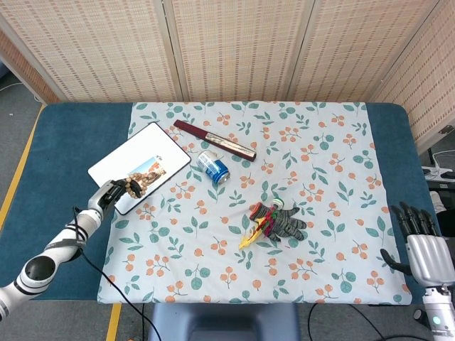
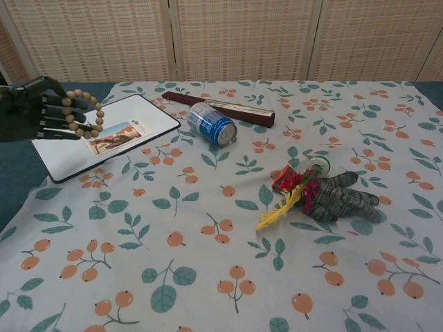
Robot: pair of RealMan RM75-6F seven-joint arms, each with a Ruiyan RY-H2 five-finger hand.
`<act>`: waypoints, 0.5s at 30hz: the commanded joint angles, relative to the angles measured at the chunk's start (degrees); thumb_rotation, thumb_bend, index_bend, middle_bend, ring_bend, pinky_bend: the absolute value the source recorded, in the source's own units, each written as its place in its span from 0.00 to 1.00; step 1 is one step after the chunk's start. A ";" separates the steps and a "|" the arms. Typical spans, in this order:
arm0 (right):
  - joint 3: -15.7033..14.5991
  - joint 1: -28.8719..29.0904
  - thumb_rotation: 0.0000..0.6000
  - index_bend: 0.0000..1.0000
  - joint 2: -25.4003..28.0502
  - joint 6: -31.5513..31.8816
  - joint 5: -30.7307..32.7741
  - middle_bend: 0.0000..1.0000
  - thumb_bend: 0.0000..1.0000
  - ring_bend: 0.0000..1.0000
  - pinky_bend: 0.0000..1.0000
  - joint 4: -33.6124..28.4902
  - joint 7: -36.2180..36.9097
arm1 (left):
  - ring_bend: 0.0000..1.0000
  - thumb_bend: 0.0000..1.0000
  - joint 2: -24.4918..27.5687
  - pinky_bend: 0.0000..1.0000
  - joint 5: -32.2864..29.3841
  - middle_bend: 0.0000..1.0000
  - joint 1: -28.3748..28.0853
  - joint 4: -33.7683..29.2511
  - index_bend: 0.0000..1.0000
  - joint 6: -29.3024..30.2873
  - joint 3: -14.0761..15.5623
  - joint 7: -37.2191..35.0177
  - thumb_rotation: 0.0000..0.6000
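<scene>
My left hand (image 1: 108, 195) (image 2: 34, 111) holds a string of wooden beads (image 2: 86, 115) (image 1: 131, 186) looped over its fingers, just above the near left corner of a white board (image 1: 135, 163) (image 2: 76, 142) with a picture card (image 2: 115, 135) on it. My right hand (image 1: 421, 245) hangs open beyond the table's right front corner, touching nothing; the chest view does not show it.
On the floral cloth (image 1: 320, 170) lie a blue can (image 1: 213, 168) (image 2: 212, 124) on its side, a dark red folded fan (image 1: 215, 140) (image 2: 228, 108), and a grey glove with colourful feathers (image 1: 276, 222) (image 2: 325, 196). Wicker screens stand behind the table.
</scene>
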 commanded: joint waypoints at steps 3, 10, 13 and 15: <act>-0.04 -0.12 0.87 0.00 0.14 0.29 -0.27 0.00 0.20 0.00 0.00 -0.08 0.16 | 0.27 0.70 0.26 0.00 1.63 0.59 -0.51 0.06 0.52 0.24 0.87 -2.03 0.36; 0.10 -0.30 0.87 0.00 0.13 0.83 -0.33 0.00 0.20 0.00 0.00 0.05 0.28 | 0.27 0.89 1.23 0.00 2.58 0.59 -1.69 0.48 0.53 -1.05 2.68 -4.82 0.55; 0.15 -0.39 0.87 0.00 0.12 1.09 -0.39 0.00 0.20 0.00 0.00 0.11 0.30 | 0.27 0.99 1.60 0.00 3.20 0.59 -2.23 0.51 0.53 -0.89 3.34 -5.55 0.68; 0.19 -0.41 0.87 0.00 0.06 1.17 -0.39 0.00 0.20 0.00 0.00 0.16 0.31 | 0.27 1.00 1.88 0.00 3.67 0.60 -2.51 0.24 0.53 -0.59 3.72 -5.99 0.82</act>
